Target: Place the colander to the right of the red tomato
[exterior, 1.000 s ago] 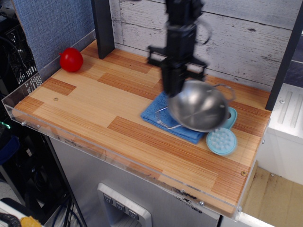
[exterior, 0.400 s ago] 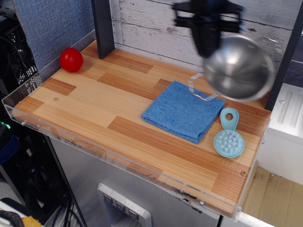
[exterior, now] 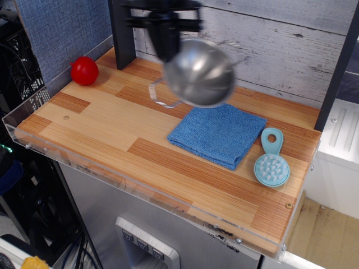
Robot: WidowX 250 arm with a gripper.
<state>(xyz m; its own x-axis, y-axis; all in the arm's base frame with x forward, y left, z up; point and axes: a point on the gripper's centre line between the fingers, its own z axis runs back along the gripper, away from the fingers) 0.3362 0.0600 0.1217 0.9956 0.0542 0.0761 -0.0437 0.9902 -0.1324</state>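
While clamped in the black jaws, shiny round steel colander [exterior: 199,72] held above wooden counter [exterior: 101,120], right of small glossy red tomato [exterior: 84,70], beyond blue cloth [exterior: 217,134]

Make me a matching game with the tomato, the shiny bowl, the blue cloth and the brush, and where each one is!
Things:
1. red tomato
2. colander
3. blue cloth
4. scrubbing brush

Places:
A. lying flat mid-table
B. far left corner of the table
C. near the table's right edge
D. up in the air, held by the gripper

Pairs: 1-B, 2-D, 3-A, 4-C
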